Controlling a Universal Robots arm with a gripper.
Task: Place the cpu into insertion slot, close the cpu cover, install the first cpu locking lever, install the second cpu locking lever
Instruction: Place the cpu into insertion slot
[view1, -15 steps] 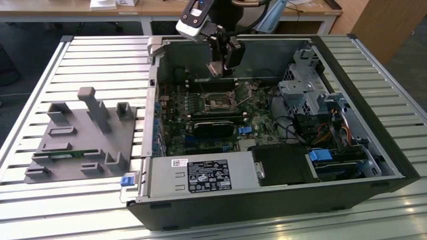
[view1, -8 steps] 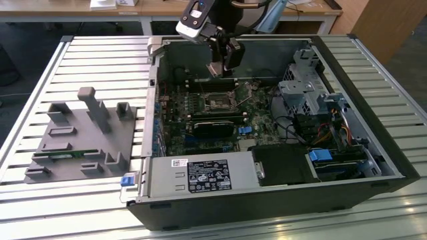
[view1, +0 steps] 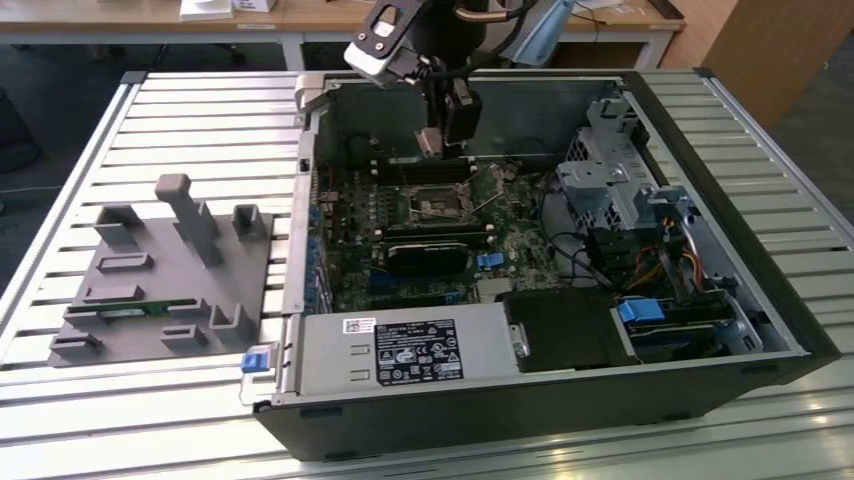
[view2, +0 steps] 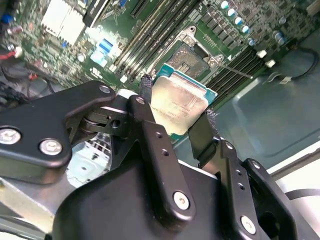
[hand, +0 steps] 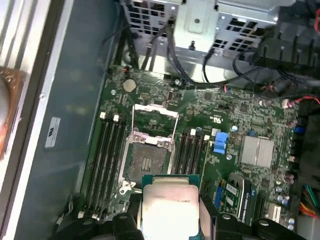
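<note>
The pincer grips the cpu by two opposite edges, above and apart from the uncovered insertion slot.

Bright, uneven light is falling on the slatted desk in the exterior view, while the computer case interior is lying in shade. In the first wrist view the drive cage is glaring white and the cpu face is shining palely. In the second wrist view the black tool is reading dark.
</note>
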